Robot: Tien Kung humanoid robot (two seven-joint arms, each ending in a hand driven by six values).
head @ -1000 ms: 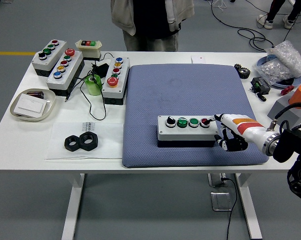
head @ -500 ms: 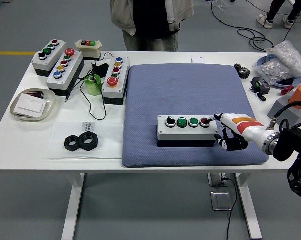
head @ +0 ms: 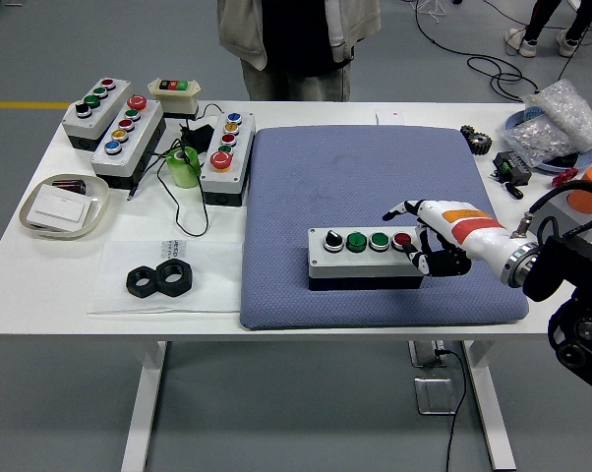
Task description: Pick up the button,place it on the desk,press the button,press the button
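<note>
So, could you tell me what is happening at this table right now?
The robot's right hand is working at the right end of a grey button box that sits on a blue mat. Its fingers are partly spread, one pointing left above the box beside the red button; whether it touches the button is unclear. The left hand is out of view. A person stands at the far side, handling nothing. More button boxes sit at the far left.

White table [head: 70,285] on grey floor [head: 40,59]; yellow floor line [head: 16,104]; cables [head: 493,69] beyond.
</note>
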